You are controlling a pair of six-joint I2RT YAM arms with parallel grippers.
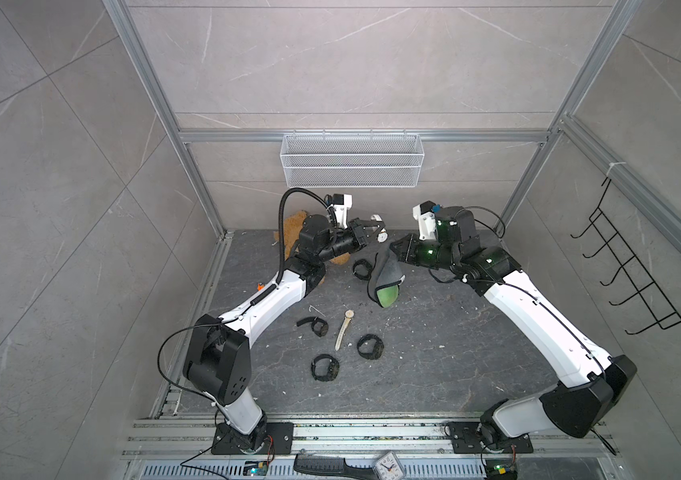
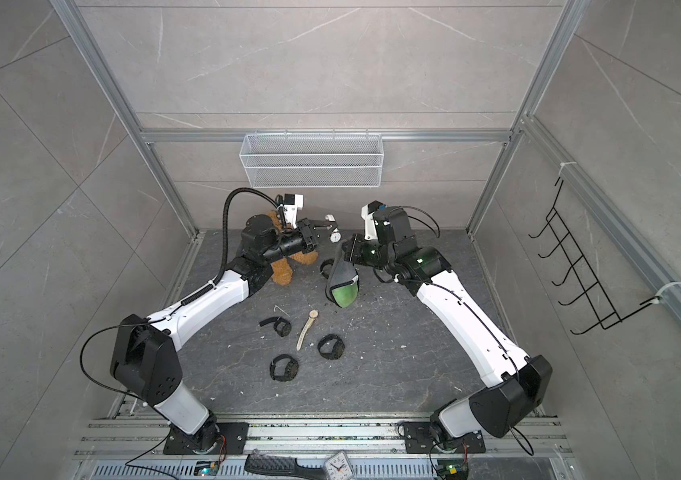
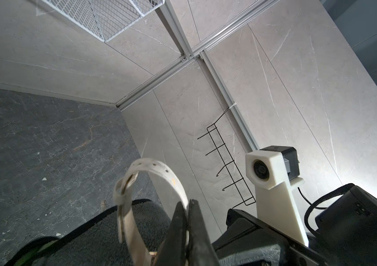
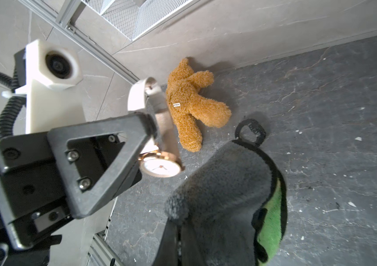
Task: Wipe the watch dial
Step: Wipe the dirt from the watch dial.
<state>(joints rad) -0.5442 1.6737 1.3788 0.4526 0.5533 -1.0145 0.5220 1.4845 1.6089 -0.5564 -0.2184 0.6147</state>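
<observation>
My left gripper (image 1: 377,229) is shut on the white strap (image 3: 160,168) of a watch held above the back of the floor. The round white watch dial (image 1: 381,237) with a gold rim (image 4: 161,167) hangs below the fingers and faces my right arm. Across from it, my right gripper (image 1: 398,248) is shut on a grey cloth (image 1: 386,276) with a green underside, which droops toward the floor. In the right wrist view the cloth's top edge (image 4: 224,182) sits just beside the dial with a small gap. Both top views show the dial (image 2: 335,237) and the cloth (image 2: 343,282).
A brown teddy bear (image 1: 292,232) lies at the back left under my left arm. Several black watches (image 1: 370,347) and a beige watch (image 1: 345,328) lie mid-floor. A wire basket (image 1: 351,160) hangs on the back wall, a hook rack (image 1: 638,270) on the right wall.
</observation>
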